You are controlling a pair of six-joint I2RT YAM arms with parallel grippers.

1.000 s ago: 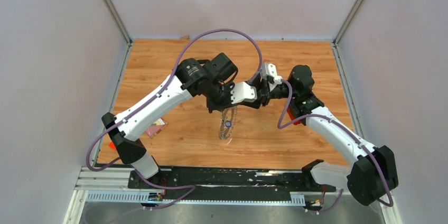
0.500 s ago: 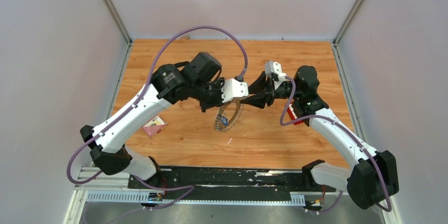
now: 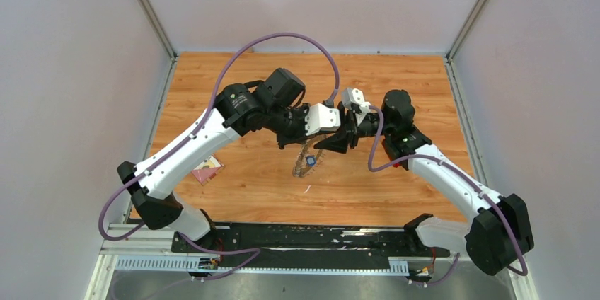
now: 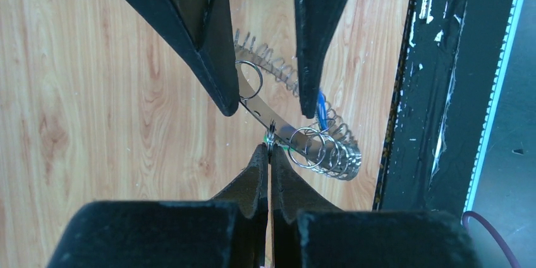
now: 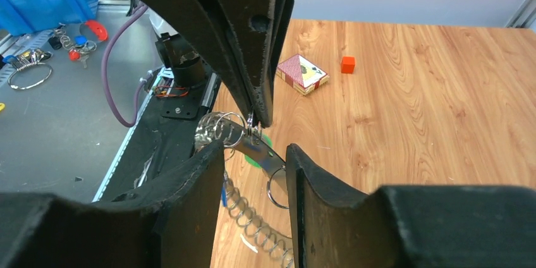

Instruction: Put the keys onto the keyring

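The keyring (image 4: 316, 148) is a silver band strung with many small wire rings. It hangs above the table from my left gripper (image 4: 270, 146), which is shut on a small ring at the band's edge. A green key head (image 5: 260, 146) shows just behind that spot. The blue key (image 4: 321, 107) hangs on the band. My right gripper (image 5: 256, 149) is open, with its fingers (image 4: 215, 72) either side of the band. In the top view both grippers, left (image 3: 306, 143) and right (image 3: 327, 146), meet over the keyring (image 3: 306, 162).
A pink card (image 3: 207, 170) lies on the wooden table at the left and also shows in the right wrist view (image 5: 302, 73). A small red block (image 5: 347, 64) sits beside it. The black base rail (image 3: 297, 238) runs along the near edge.
The left arm swung left and came partly back, still carrying the keyring. The right gripper barely moved, and its open fingers now straddle the band.
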